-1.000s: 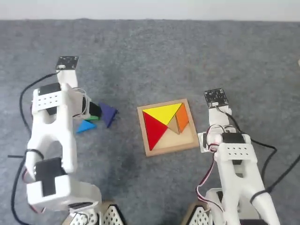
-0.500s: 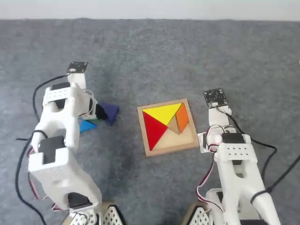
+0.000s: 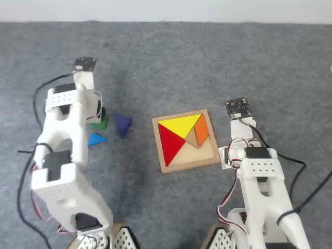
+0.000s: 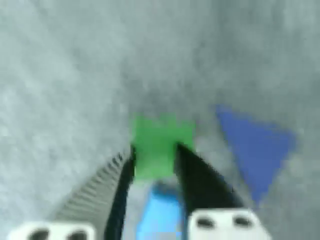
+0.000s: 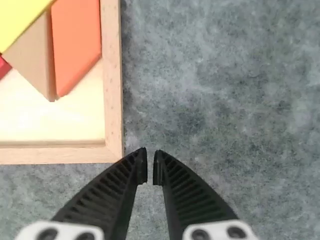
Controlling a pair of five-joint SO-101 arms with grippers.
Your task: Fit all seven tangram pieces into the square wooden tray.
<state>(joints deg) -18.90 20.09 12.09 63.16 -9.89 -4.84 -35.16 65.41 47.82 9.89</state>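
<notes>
left gripper [image 4: 154,156] | shifts closer, now closing on green square wooden piece [image 4: 161,137] | right gripper [image 5: 150,156] pinched shut, empty | fifth piece bound for square wooden tray [image 3: 192,166]

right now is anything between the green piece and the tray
Yes. The dark blue triangle lies on the carpet between the green piece, which the left tool is closing on, and the tray. Nothing else visible stands in that path.
</notes>
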